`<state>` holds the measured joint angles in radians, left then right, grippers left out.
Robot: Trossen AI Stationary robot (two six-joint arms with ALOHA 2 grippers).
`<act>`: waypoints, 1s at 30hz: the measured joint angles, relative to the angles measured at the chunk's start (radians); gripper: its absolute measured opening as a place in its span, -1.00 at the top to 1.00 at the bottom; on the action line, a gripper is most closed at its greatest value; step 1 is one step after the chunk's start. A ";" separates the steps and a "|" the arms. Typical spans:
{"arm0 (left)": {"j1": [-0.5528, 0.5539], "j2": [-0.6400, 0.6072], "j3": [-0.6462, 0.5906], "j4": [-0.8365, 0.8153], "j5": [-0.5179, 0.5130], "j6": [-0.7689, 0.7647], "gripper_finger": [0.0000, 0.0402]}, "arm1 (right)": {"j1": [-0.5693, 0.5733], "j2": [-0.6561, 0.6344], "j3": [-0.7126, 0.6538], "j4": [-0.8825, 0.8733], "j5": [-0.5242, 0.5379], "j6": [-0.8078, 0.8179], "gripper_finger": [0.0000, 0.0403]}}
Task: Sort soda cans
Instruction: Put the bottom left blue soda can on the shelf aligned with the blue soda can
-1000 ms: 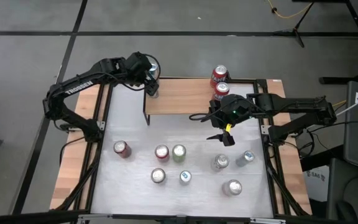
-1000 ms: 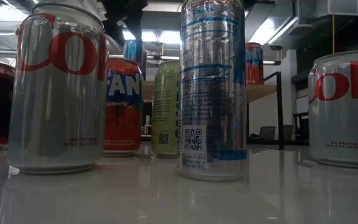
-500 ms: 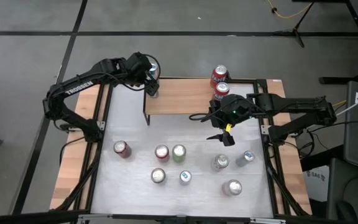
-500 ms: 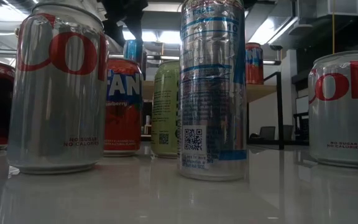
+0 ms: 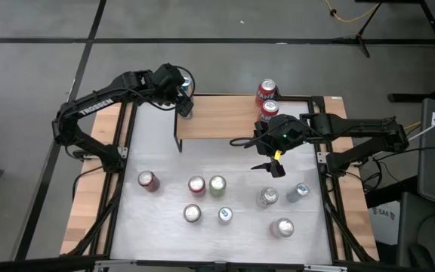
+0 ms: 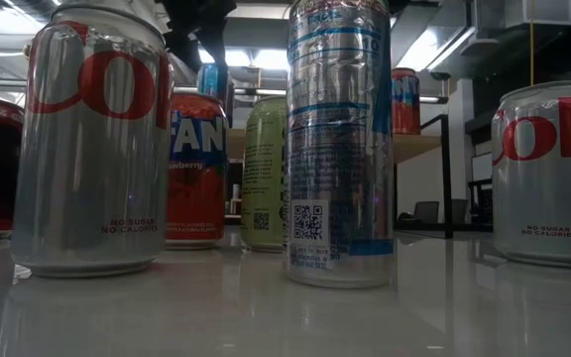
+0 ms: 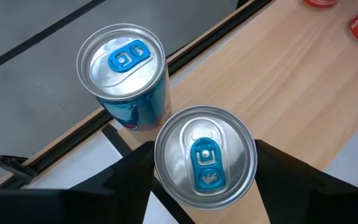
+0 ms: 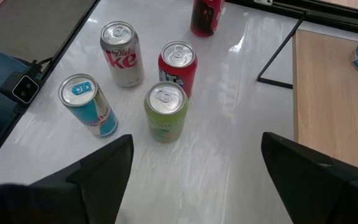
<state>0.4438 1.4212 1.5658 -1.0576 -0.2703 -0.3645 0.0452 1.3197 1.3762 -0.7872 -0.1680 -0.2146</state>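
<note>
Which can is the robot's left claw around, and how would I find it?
Look at the wooden shelf at the table's far side, then its left corner. Two blue-tabbed cans stand there close together; the can between the left gripper's fingers is the one nearer the shelf's middle, not the corner can.

Both my arms are dark, near-black, built of slim tubular links joined by chunkier rounded housings. My left arm (image 5: 97, 106) carries white block lettering along its long link. My right arm (image 5: 353, 132) has black cables looping beside its base, and a small yellow patch sits just behind my right end effector (image 5: 276, 168). My fingers (image 7: 291, 180) are flat, matte black wedges with angular edges.
</note>
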 joint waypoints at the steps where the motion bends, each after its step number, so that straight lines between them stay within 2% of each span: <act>1: 0.000 0.000 0.000 0.000 0.000 0.003 -0.12 | 0.000 0.000 0.000 0.000 0.000 0.000 -0.71; 10: 0.002 0.000 0.000 0.002 0.027 0.135 -0.05 | 0.000 0.000 0.000 0.000 0.000 0.000 -0.71; 19: 0.072 -0.001 0.000 0.002 0.147 0.293 -0.05 | 0.000 0.000 0.000 0.000 0.000 0.000 -0.71; 26: 0.162 -0.001 0.000 0.002 0.304 0.445 -0.04 | 0.000 0.000 0.000 0.000 0.000 0.000 -0.71; 30: 0.197 -0.001 0.000 0.000 0.357 0.534 -0.04 | 0.000 0.000 0.000 0.000 0.000 0.000 -0.71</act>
<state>0.6407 1.4200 1.5662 -1.0576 0.0870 0.1700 0.0456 1.3197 1.3762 -0.7876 -0.1680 -0.2144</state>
